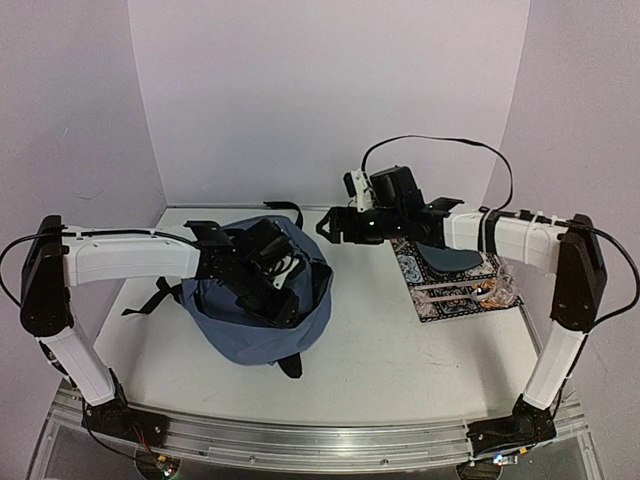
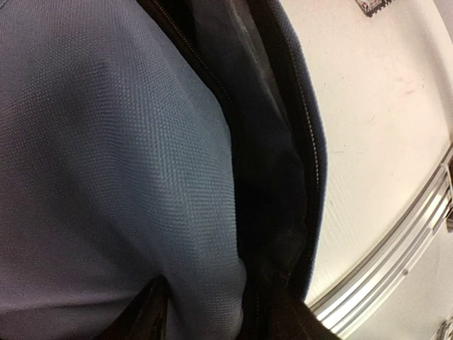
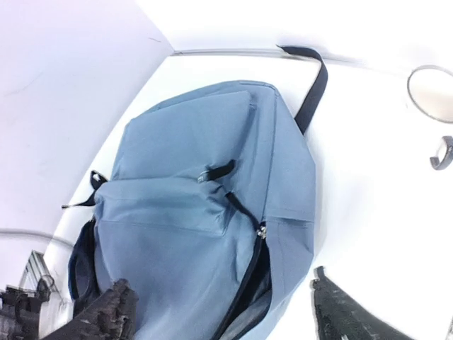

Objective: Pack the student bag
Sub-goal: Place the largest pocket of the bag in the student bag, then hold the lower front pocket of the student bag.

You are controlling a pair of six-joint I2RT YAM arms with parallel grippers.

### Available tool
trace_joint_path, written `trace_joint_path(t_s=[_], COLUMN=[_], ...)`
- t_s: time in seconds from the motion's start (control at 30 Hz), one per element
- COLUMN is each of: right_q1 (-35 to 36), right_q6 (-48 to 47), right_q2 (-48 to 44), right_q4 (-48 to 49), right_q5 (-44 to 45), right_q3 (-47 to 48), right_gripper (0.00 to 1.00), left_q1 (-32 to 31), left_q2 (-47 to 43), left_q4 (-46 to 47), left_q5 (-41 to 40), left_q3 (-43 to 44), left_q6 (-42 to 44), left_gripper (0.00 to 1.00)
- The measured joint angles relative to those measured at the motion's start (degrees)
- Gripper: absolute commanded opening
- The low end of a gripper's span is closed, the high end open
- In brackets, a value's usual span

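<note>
1. The bag [image 1: 250,325] lies at centre left of the top view on the white table [image 1: 400,350]. It is the largest thing there, slate-blue with black straps.
2. Its mouth gapes toward the lower edge of that view, and the dark lining shows inside.
3. The left arm reaches in from the left edge, and the left gripper [image 1: 272,288] is sunk in the bag's opening.
4. In the left wrist view blue fabric fills the left half. The dark lining [image 2: 269,177] runs down the middle, with bare table and a metal rail [image 2: 396,248] at the right.
5. The left fingers [image 2: 145,319] show only as dark tips at the bottom edge, set apart with a fold of fabric between them. I cannot tell whether they pinch it or stand released.
6. The right gripper [image 1: 335,225] hangs just right of the bag's upper rim in the top view, apart from the bag.
7. Its jaws are spread wide and grasp nothing. In the right wrist view the two fingers [image 3: 106,315] sit at the bottom corners, with the bag between and above them.
8. That view shows the bag's front pocket [image 3: 163,205], a black strap [image 3: 315,78] at top centre and an unzipped side seam [image 3: 253,280].
9. At right of the top view a patterned mat [image 1: 408,262] carries a dark oval item [image 1: 455,260] and smaller pieces too small to tell.
</note>
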Motion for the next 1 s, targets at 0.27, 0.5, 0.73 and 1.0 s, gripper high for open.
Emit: trace_joint_path(t_s=[0.27,0.5,0.73,1.0], right_q1=[-0.8,-0.8,-0.8,-0.8], right_q6=[-6.3,-16.1,-23.3,-29.3], right_q2=[11.4,17.2,22.3,27.1], right_q4=[-1.9,-4.3,-6.9,-9.9], right_q5=[-2.8,-4.3,-5.6,-7.5], right_q3=[8.4,14.8,20.2,25.8], right_gripper=[0.6,0.52,0.44,0.38], left_q1=[0.7,8.8,13.2,14.4], left_q2=[0.1,-0.6,2.0,10.0], left_q4=[1.4,2.2,1.5,-0.1], left_q5=[-0.2,-3.2,-8.5,-15.3], left_q3=[5.9,6.5,11.4,19.5], left_q6=[-3.2,-6.7,-6.6,-0.7], left_gripper=[0.86,0.93,0.96,0.96])
